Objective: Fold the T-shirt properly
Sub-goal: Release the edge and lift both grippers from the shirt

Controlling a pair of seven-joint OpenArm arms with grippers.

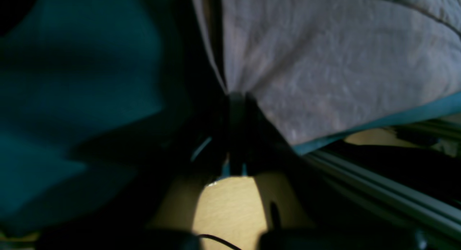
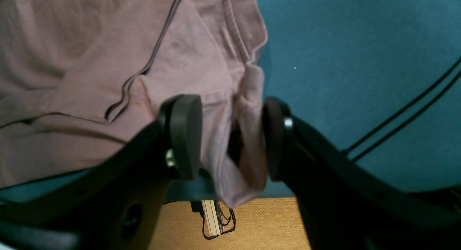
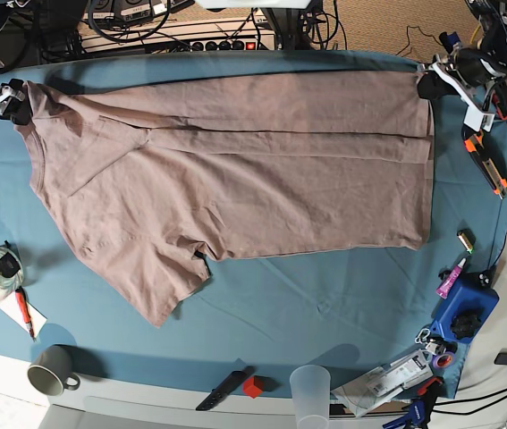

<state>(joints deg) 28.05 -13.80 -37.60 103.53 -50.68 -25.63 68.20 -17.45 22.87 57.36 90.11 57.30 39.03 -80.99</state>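
The mauve T-shirt (image 3: 253, 179) lies spread on the teal table cloth (image 3: 325, 304), hem to the right and one sleeve pointing toward the front left. At the shirt's far right corner my left gripper (image 3: 427, 82) is shut. In the left wrist view, its dark fingertips (image 1: 236, 97) pinch a peak of the shirt fabric (image 1: 324, 70). My right gripper (image 3: 10, 100) sits at the far left corner. In the right wrist view, it (image 2: 230, 138) stands open, and a loose fold of the shirt's edge (image 2: 248, 134) hangs between its pads.
Along the front edge stand a grey mug (image 3: 52, 371), a clear cup (image 3: 310, 389), a black knife-like tool (image 3: 224, 390) and a small red block (image 3: 252, 386). A blue box (image 3: 466, 313) and an orange-handled tool (image 3: 488, 161) sit at the right. Black cables (image 2: 403, 113) cross the cloth.
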